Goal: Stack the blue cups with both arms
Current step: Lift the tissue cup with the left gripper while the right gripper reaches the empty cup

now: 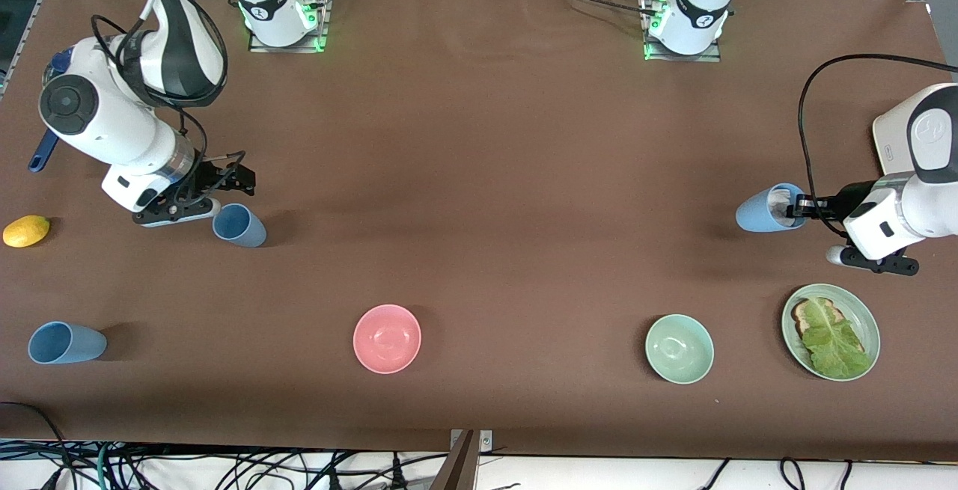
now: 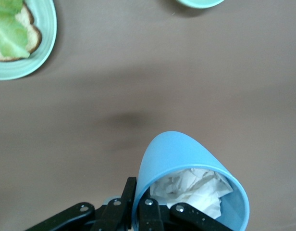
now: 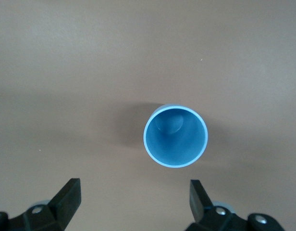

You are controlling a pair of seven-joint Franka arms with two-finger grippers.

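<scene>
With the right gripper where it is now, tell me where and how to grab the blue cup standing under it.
Take the blue cup by its rim, coming straight down. It stands upright with its mouth open upward and nothing inside, and the right gripper hangs open just beside it, so one finger could probably slip inside and one outside the wall. Shift over the rim first, then descend.

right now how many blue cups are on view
3. One is clamped by its rim in the left end effector, stuffed with white paper. One stands below the open right end effector,. One sits near the lemon, nearer the front camera.
</scene>
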